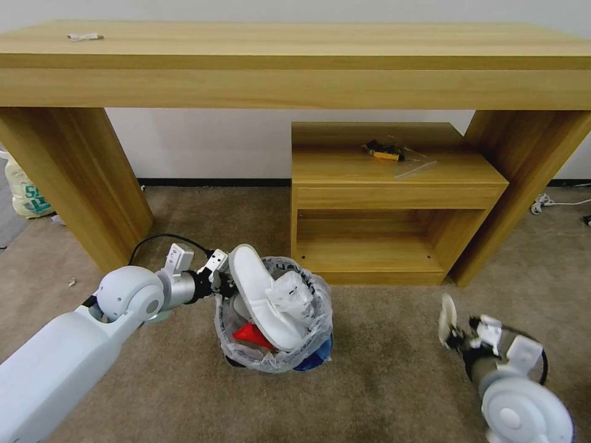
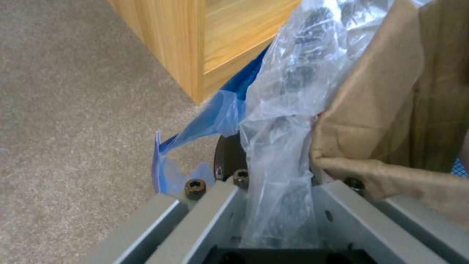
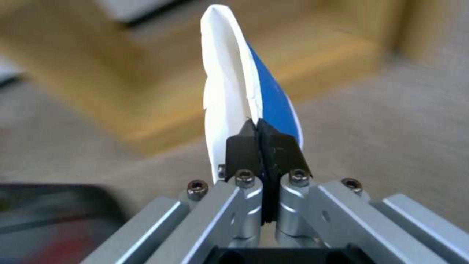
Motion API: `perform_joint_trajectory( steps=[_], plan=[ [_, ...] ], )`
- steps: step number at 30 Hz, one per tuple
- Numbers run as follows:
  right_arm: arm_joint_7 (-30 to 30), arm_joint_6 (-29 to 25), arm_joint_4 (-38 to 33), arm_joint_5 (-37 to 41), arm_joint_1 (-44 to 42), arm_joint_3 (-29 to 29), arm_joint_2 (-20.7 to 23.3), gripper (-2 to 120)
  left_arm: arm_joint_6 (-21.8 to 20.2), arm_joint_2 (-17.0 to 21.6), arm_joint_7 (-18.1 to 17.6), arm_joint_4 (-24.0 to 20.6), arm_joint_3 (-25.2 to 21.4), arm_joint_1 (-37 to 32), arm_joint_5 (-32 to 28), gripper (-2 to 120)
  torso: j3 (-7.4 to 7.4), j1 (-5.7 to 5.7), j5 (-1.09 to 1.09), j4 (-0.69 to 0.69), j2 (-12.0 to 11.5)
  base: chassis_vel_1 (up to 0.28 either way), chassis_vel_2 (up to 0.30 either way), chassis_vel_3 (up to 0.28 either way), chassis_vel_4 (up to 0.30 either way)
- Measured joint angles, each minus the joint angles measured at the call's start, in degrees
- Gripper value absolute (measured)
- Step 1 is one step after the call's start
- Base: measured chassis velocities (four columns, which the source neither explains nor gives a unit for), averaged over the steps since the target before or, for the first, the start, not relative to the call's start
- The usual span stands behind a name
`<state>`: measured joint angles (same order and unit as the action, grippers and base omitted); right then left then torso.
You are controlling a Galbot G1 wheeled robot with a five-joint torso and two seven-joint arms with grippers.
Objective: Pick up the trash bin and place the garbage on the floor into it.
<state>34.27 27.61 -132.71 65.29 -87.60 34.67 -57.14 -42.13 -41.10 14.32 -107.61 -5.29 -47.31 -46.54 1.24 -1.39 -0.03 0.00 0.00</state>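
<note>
The trash bin (image 1: 274, 344), black and blue with a crinkly clear liner, is low over the beige floor (image 1: 381, 381) in front of the small cabinet. My left gripper (image 1: 220, 280) is shut on its far-left rim; in the left wrist view the left gripper (image 2: 283, 183) pinches the liner (image 2: 288, 110) and rim. Inside lie a white slipper (image 1: 261, 295), a red wrapper (image 1: 251, 334), crumpled tissue (image 1: 289, 292) and a cardboard scrap (image 2: 391, 110). At the lower right my right gripper (image 1: 455, 337) is shut on a flattened blue-white paper cup (image 1: 447, 317), also the cup (image 3: 229, 91) between the black pads (image 3: 242, 150).
A long wooden desk (image 1: 295, 61) spans the back, its legs at left and right. The small wooden cabinet (image 1: 394, 203) stands under it, close behind the bin. A yellowish bag (image 1: 24, 191) sits at far left. White cables (image 1: 554, 202) lie at right. A small scrap (image 1: 72, 282) lies on the carpet.
</note>
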Motion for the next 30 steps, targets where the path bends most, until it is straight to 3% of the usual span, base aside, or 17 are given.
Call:
perform_joint_trajectory(
  steps=[12, 19, 25, 30],
  plan=[
    [-13.0, 0.6, -10.2, 14.7, 9.2, -3.1, 6.9, 0, 0.0, -0.8, -1.4, 3.2, 1.9, 0.8, 0.4, 0, 0.00, 0.00, 0.00, 0.01, 0.0, 0.000, 0.000, 0.000, 0.000],
    [-14.8, 1.0, -11.1, 20.2, 11.0, -5.1, 8.2, 0, 0.0, -1.5, -0.8, 4.7, 2.3, 1.7, 0.6, 0, 0.00, 0.00, 0.01, -0.01, 0.0, 0.000, 0.000, 0.000, 0.000],
    [-14.8, 2.4, -10.9, 20.0, 14.4, -11.1, 8.6, 0, 0.0, -2.0, -0.8, 4.9, 2.7, 2.3, 0.6, 0, 0.00, 0.00, 0.01, 0.00, 0.0, 0.000, 0.000, 0.000, 0.000],
    [-14.9, 3.3, -10.0, 19.8, 15.2, -12.4, 9.4, 0, 0.0, -1.9, -0.8, 4.4, 2.6, 2.3, 0.6, 0, 0.00, 0.00, 0.00, 0.00, 0.0, 0.000, 0.000, 0.000, 0.000]
  ],
)
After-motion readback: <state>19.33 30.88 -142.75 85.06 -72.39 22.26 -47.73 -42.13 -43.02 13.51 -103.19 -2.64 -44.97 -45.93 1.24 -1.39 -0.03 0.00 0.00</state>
